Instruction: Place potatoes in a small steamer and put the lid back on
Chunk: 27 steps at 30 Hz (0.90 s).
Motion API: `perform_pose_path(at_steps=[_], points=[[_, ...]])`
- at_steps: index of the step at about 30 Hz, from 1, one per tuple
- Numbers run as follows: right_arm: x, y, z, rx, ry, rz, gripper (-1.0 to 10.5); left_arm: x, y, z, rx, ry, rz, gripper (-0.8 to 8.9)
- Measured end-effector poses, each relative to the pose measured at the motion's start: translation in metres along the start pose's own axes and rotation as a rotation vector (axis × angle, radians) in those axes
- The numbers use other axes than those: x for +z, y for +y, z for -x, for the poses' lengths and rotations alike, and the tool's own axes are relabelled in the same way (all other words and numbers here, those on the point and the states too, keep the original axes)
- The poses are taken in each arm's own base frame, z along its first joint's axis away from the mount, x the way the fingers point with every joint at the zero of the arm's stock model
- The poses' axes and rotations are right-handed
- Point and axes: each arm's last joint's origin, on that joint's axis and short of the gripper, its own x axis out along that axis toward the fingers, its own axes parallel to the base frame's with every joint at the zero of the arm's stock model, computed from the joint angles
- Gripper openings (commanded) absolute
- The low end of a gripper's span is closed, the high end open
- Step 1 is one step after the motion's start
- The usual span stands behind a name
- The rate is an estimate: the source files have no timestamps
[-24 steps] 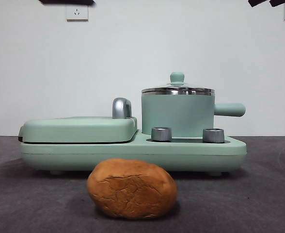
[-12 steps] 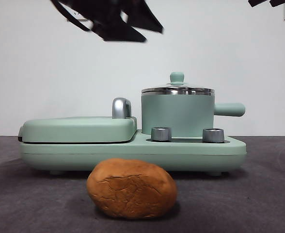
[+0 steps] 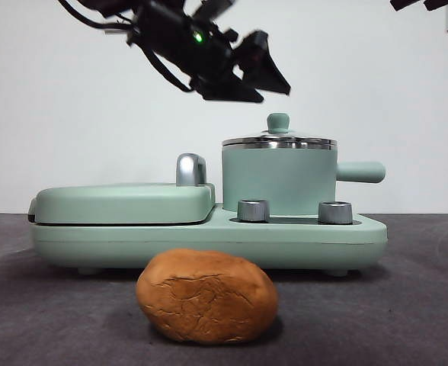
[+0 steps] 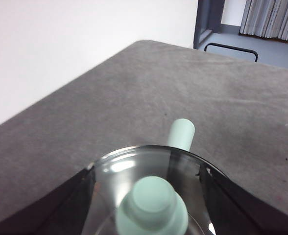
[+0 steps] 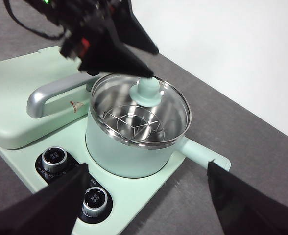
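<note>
Step in hand: opening the pot; the lid (image 3: 279,140) sits on the small steamer (image 3: 280,179), so it has to come off before anything goes in

Left gripper (image 3: 260,75): hangs above the pot at about 11 o'clock of the knob (image 4: 152,204) in the front view; in its own wrist view the two black jaws stand wide apart on either side of the knob, with nothing between them

Right gripper (image 5: 144,208): waits high and back from the appliance, jaws spread wide and empty, looking down on the pot and its inner rack (image 5: 136,125)

Lid: clear glass, steel rim seated level on the pot's rim, mint knob upright at its centre

Potato (image 3: 207,295): lies on the grey table (image 3: 407,305) in front of the appliance, at roughly 7 o'clock of the pot in the front view, well apart from both grippers and untouched

Side handle (image 3: 360,171): sticks out at 3 o'clock of the pot

Progress: early, I judge; no part of the task is done

Next move calls for: the left gripper to drop straight down until the knob sits between the jaws, close on it, then lift the lid clear without dragging the pot

Risk: the knob is small and smooth, so an off-centre grip may slip
</note>
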Motion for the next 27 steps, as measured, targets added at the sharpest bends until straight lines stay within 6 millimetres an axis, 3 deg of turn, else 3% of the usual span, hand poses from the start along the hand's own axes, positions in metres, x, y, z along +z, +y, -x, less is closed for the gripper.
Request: perform_pose_path(at_steps=[14, 21, 27], points=[[0.001, -0.001, 0.000, -0.005, -0.014, 0.004, 3.8, -0.029, 0.001, -0.025, 0.024, 0.044, -0.007, 3.37], [0.001, -0.001, 0.000, -0.005, -0.014, 0.004, 3.8, -0.029, 0.001, -0.026, 0.022, 0.043, -0.013, 3.31], [0.001, -0.001, 0.000, -0.005, -0.014, 0.004, 3.8, -0.029, -0.001, -0.027, 0.015, 0.041, -0.015, 1.35]])
